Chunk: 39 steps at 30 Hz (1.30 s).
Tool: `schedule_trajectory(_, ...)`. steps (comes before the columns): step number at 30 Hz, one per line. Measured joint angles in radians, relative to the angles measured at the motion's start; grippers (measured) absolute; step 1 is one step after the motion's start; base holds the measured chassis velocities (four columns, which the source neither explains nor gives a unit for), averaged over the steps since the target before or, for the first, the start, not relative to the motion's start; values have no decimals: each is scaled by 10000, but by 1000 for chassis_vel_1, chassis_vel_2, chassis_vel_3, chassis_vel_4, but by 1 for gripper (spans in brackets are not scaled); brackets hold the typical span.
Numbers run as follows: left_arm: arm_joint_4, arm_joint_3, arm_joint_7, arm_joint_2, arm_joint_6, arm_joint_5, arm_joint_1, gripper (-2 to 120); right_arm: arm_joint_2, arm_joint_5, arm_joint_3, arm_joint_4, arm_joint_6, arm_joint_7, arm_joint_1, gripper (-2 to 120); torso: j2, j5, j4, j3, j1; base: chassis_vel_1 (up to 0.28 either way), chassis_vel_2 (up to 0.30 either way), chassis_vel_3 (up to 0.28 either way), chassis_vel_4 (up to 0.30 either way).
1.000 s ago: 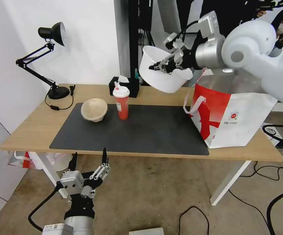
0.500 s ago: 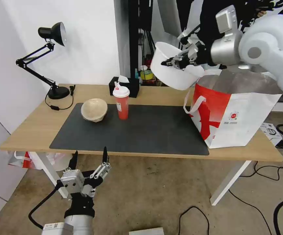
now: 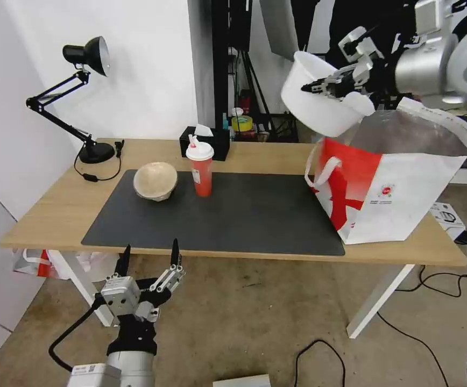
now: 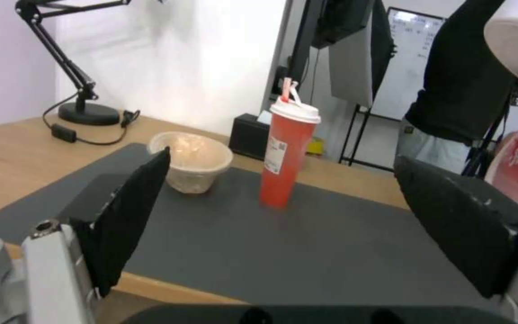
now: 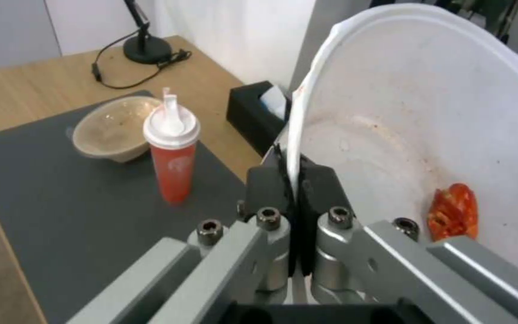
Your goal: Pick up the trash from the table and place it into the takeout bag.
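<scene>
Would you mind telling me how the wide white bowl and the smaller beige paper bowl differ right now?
The wide white round bowl hangs tilted above the takeout bag, its rim pinched by the right gripper; the smaller beige paper bowl rests on the dark grey mat. The white bowl holds red scraps. Both are round and open.

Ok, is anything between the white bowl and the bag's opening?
Nothing visible. The right gripper holds the white bowl by its rim, in the air above the near edge of the bag; the foil-lined mouth gapes open, and one loop handle stands beside it.
</scene>
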Motion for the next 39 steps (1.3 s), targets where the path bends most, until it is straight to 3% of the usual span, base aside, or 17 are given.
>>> schedule_trajectory(20, 0, 6, -34, 232, 15, -215, -172, 100, -341, -209, 106, -333, 0, -146, -35, 0, -1, -1, 0, 1, 0, 0, 0, 0, 0)
schedule_trajectory(38, 0, -3, -53, 176, 21, -215, -137, 100, -1389, -653, 1772, 210, 0, -365, -2080, 0, 0, 0, -1, 0, 1, 0, 0, 0, 0)
schedule_trajectory(39, 0, 19, -47, 185, 21, -186, -86, 100, -1592, -715, 2355, 308, 0, -391, -2615, 0, 0, 1, -1, 0, 1, 0, 0, 0, 0)
